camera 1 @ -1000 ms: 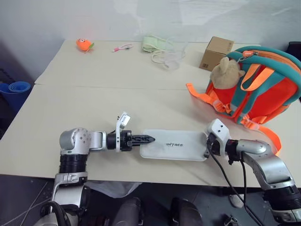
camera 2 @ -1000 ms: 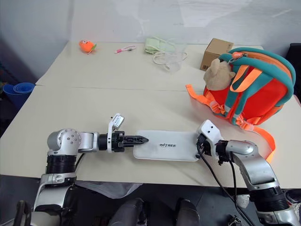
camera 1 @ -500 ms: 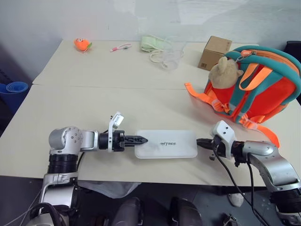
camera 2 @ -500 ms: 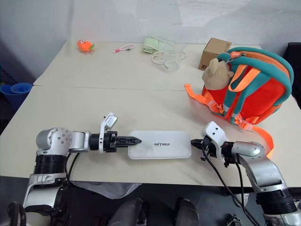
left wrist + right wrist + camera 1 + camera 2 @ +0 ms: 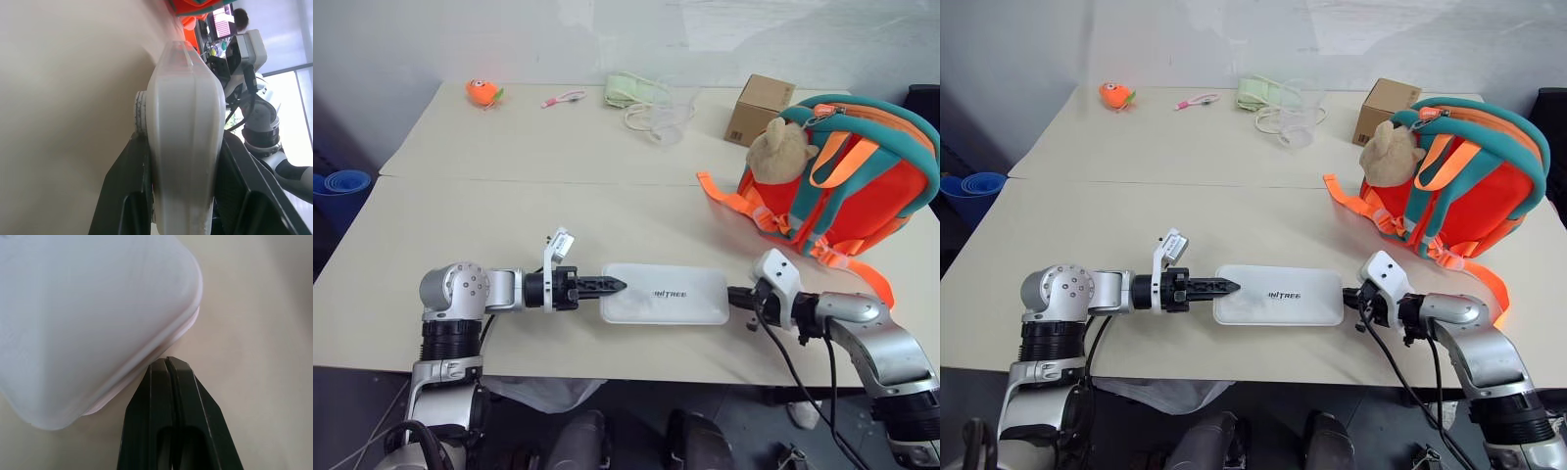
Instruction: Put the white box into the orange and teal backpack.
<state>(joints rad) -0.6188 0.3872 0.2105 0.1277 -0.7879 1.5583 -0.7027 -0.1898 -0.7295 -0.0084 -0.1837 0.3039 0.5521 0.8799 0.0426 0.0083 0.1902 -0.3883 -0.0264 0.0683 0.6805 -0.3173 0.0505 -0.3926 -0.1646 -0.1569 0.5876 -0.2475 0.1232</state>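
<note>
Two grippers are set at opposite short ends of the white box (image 5: 666, 293), which is held just above the tabletop (image 5: 558, 211) near its front edge. The box's left end is clamped between the fingers of the left gripper (image 5: 612, 285), one on each face, as seen in the left wrist view. The right gripper (image 5: 736, 294) is shut on nothing, its tip pressed against the box's right end. The orange and teal backpack (image 5: 1474, 186) stands upright well to the right and farther back, its top zipper apparently closed.

A one-ended hold on a long, glossy case is judged risky: if lifted higher, the box could sag or slip free. A push from the right could also send it off the front edge. Open tabletop lies between box and backpack, crossed only by a loose orange strap (image 5: 729, 201), which could be snagged.
</note>
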